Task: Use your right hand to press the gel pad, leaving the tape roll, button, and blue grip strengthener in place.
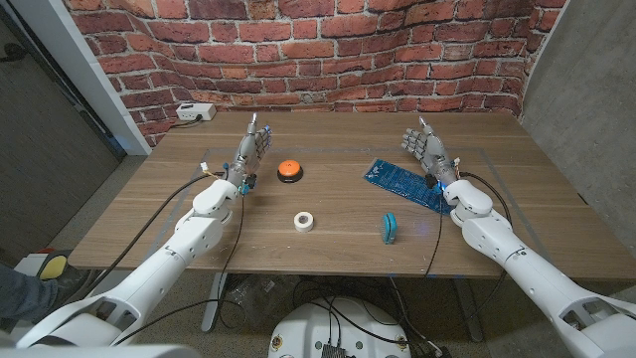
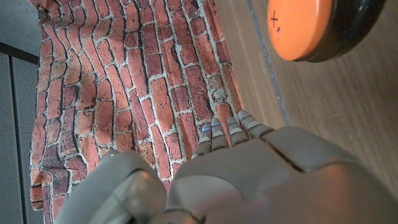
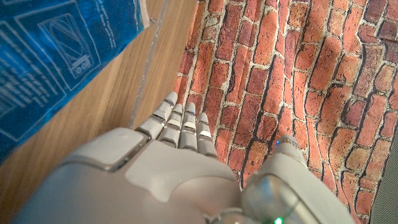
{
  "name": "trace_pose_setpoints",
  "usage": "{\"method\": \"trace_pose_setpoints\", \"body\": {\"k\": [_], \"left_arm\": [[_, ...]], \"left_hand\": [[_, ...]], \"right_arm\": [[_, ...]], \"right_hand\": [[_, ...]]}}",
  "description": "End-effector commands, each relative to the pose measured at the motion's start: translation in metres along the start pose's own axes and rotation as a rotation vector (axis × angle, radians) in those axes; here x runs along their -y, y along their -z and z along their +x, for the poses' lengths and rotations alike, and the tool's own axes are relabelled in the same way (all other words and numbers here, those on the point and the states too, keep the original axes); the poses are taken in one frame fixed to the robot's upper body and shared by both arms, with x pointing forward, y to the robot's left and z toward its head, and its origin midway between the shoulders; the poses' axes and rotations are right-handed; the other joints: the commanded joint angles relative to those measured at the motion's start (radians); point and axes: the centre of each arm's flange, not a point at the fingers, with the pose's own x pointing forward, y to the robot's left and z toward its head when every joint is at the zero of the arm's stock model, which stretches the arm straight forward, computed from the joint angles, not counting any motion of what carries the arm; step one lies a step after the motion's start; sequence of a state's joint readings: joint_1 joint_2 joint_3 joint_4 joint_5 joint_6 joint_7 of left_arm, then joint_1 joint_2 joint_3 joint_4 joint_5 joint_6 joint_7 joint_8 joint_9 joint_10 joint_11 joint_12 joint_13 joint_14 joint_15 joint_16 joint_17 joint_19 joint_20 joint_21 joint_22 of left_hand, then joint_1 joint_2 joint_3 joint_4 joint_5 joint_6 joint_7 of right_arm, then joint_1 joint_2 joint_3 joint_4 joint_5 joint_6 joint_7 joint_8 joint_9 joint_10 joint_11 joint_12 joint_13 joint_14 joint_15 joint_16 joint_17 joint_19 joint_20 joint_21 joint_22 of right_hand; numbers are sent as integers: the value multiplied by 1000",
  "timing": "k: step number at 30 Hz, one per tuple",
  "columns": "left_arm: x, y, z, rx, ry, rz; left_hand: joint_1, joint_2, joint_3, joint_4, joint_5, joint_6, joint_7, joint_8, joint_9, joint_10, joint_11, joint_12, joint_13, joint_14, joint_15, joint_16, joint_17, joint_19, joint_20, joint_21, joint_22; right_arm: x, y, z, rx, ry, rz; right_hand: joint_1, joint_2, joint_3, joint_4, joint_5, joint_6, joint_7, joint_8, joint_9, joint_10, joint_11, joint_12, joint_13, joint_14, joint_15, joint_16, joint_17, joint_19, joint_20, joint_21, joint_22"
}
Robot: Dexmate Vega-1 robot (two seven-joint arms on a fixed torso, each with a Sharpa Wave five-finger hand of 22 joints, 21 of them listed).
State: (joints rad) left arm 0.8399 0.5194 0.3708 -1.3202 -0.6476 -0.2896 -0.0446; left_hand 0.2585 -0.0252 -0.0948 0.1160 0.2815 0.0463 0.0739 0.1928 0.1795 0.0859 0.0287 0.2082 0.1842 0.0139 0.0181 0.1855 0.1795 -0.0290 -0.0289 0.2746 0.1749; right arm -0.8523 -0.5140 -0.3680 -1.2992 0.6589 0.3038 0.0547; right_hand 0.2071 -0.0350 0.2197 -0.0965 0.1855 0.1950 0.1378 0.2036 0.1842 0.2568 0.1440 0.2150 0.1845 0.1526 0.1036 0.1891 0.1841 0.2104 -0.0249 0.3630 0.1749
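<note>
Just beside the gel pad (image 1: 405, 184), on its outer side toward the far edge of the wooden surface (image 1: 328, 244), the right hand (image 1: 425, 149) stands with its fingers (image 3: 180, 124) straight, close together and pointing level toward the brick wall; it holds nothing and touches nothing that can be seen. The pad is a flat blue sheet lying inward of that hand; the right wrist view shows white line drawings and small print on it, too blurred to read.

The left hand (image 1: 252, 149) stands the same way, fingers (image 2: 227, 132) extended side by side, gripping nothing. Just inward of it sits the button (image 1: 289, 170), an orange dome on a black base; the left wrist view shows a small dark plus sign on the orange top.

Nearer the robot than both hands, between them, lie the white tape roll (image 1: 304, 221) and, on the right hand's side of it, the blue grip strengthener (image 1: 390, 228), apart from each other and from the pad.
</note>
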Motion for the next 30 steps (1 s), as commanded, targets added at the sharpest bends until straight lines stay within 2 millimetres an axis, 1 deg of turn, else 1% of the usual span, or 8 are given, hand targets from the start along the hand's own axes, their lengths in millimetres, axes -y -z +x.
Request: {"method": "trace_pose_setpoints", "body": {"k": [1, 11, 12, 13, 16, 21, 26, 30], "left_arm": [[4, -13, -2, 22, 39, 18], [2, -22, -13, 20, 45, 49], [2, -22, -13, 19, 45, 49], [1, -25, -14, 19, 60, 63], [0, -28, -16, 23, 66, 83], [-2, -34, -23, 38, 66, 100], [-2, -32, -26, 53, 77, 96], [0, -33, -29, 63, 78, 88]], "left_hand": [[8, 1, 0, 5, 6, -1, 6, 6, 4, 4, -4, 3, 3, -2, 3, 5, 1, -8, -7, 2, 4], [12, 8, 0, 5, 7, -1, 5, 5, 4, 5, -2, 2, 3, -1, 6, 5, 2, -9, -3, -2, 4], [13, 9, 0, 5, 7, 0, 5, 6, 4, 5, -1, 2, 3, -1, 6, 5, 2, -7, -2, -2, 4], [13, 10, 1, 4, 7, 0, 5, 5, 4, 5, -1, 2, 3, 0, 6, 5, 2, -7, -1, -2, 4], [16, 14, 2, 4, 7, 0, 5, 6, 4, 7, -2, 2, 3, 1, 7, 5, 2, -6, 1, -3, 4], [20, 19, 3, 3, 7, 3, 5, 6, 4, 13, -2, 4, 3, 10, 7, 8, 2, 0, 6, -3, 4], [24, 25, 5, 2, 6, 9, 5, 8, 4, 22, 1, 6, 3, 17, 10, 9, 2, 7, 8, -3, 4], [27, 28, 5, 1, 6, 14, 8, 10, 5, 25, 0, 6, 4, 19, 11, 9, 2, 10, 11, -4, 4]], "right_arm": [[-3, -1, -5, 40, -9, 23], [-16, -11, -16, 95, -32, -7], [-16, -11, -16, 95, -31, -7], [-19, -13, -17, 102, -37, -29], [-21, -15, -19, 106, -39, -45], [-25, -24, -27, 124, -56, -64], [-26, -29, -33, 130, -63, -91], [-27, -32, -37, 138, -61, -109]], "right_hand": [[8, 3, 6, -1, 7, 16, 5, 7, 4, 13, 0, 9, 1, 12, 0, 6, 3, 8, -2, 5, 2], [10, 11, 8, -1, 6, 23, 2, 7, 4, 18, -5, 10, 1, 16, -5, 6, 2, 13, -3, 2, 3], [9, 13, 8, 0, 6, 44, -3, 15, 4, 17, -3, 9, 1, 17, -5, 6, 2, 15, -2, 0, 3], [9, 16, 8, 0, 5, 82, 2, 26, 7, 19, -4, 9, 2, 18, -4, 4, 1, 16, -2, -6, 3], [8, 17, 7, -1, 4, 99, -6, 31, 8, 25, -5, 11, 2, 21, -4, 4, 1, 18, -2, -8, 3], [9, 18, 7, -2, 4, 72, -15, 16, 9, 27, -8, 10, 2, 25, -3, 3, 0, 21, -1, -13, 3], [9, 19, 6, -3, 3, 64, -18, 12, 9, 25, -11, 9, 2, 26, -8, 3, 0, 24, -1, -14, 3], [10, 20, 6, -4, 3, 63, -38, 10, 9, 22, -11, 7, 2, 32, -11, 5, 0, 30, -5, -16, 4]]}}
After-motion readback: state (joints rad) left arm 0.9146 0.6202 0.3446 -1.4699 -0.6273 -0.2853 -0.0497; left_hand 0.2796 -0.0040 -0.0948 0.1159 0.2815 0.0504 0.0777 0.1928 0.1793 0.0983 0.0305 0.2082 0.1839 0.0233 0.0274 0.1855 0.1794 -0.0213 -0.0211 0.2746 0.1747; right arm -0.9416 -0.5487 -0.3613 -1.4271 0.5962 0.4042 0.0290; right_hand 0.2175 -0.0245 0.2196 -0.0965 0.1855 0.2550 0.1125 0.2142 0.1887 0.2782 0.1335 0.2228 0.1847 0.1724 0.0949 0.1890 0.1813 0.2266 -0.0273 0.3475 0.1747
